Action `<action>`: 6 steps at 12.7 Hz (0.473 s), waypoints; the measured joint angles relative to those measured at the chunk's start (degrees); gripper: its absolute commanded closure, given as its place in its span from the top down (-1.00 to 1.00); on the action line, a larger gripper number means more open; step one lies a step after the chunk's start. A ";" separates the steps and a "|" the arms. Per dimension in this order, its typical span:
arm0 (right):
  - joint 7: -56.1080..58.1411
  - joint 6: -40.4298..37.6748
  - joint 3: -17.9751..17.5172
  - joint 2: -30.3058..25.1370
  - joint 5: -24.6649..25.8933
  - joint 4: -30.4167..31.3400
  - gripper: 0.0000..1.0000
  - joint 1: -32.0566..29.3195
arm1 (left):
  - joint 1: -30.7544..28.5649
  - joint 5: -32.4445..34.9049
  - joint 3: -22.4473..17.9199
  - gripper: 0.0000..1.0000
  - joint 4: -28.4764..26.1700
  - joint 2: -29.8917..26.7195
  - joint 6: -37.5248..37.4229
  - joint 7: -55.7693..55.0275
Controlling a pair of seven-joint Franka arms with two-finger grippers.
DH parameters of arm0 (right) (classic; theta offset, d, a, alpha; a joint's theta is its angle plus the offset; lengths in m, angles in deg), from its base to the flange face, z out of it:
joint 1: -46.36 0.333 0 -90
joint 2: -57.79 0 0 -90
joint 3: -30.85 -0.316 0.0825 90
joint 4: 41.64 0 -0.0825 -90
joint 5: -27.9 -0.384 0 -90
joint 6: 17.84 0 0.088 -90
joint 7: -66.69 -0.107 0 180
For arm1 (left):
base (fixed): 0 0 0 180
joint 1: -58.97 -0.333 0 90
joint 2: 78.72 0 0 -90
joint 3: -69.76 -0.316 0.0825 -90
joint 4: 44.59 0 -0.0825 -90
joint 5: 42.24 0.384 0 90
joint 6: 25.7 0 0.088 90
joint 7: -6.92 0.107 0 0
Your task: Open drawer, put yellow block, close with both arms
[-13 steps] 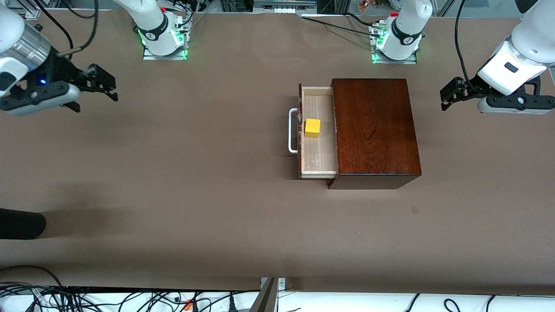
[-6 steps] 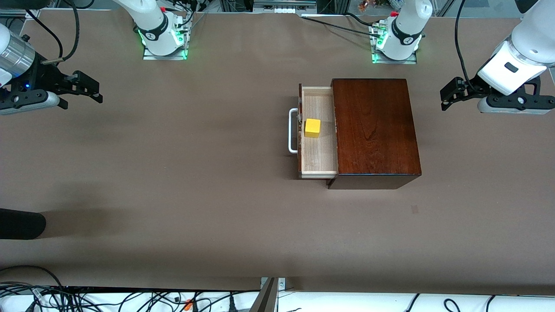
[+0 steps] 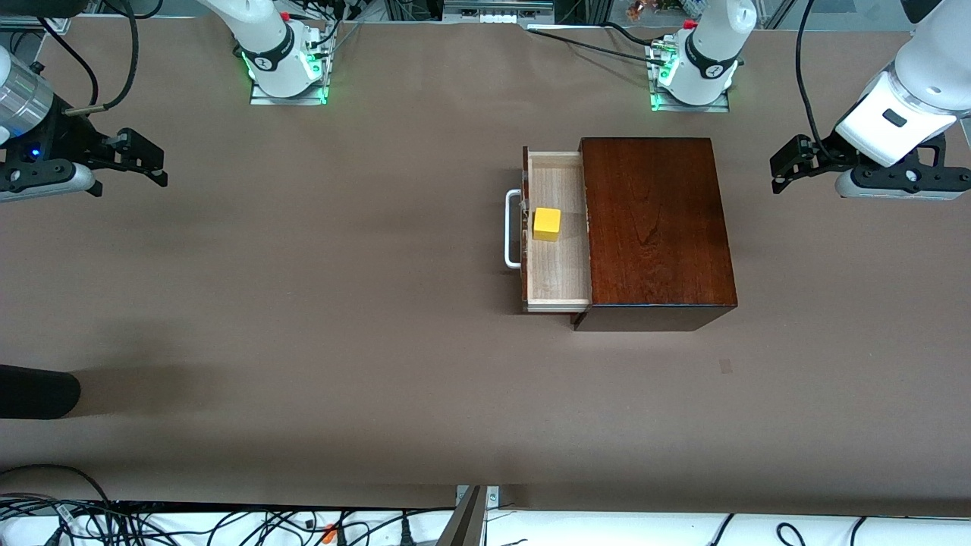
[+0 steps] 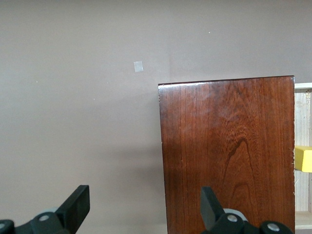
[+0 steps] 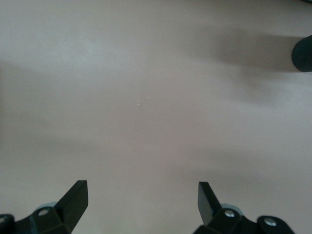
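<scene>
The yellow block sits in the pulled-out drawer, well apart from both empty, wide-open grippers: left gripper and right gripper hang apparently over bare table at either end.

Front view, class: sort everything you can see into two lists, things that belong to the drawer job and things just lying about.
Belongs to the job:
- drawer, open
- yellow block, in the drawer
- wooden box
- left gripper, open
- right gripper, open

Just lying about:
- dark rounded object at the table edge
- small tape patch
</scene>
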 measured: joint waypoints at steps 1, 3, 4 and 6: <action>-0.01 -0.03 -0.02 0.35 0.13 -0.35 1.00 0.01 | 0.00 0.00 0.00 1.00 0.00 0.00 0.00 0.00; -0.07 -0.03 -0.02 0.85 0.13 -0.67 1.00 0.01 | 0.00 0.00 0.00 1.00 0.00 0.00 0.00 0.00; -0.12 -0.03 -0.02 0.94 0.13 -0.77 1.00 0.01 | 0.00 0.00 0.00 1.00 0.00 0.00 0.00 0.00; -0.16 -0.03 -0.04 1.02 0.13 -0.94 1.00 0.01 | 0.00 0.00 0.00 1.00 0.00 0.00 0.00 0.00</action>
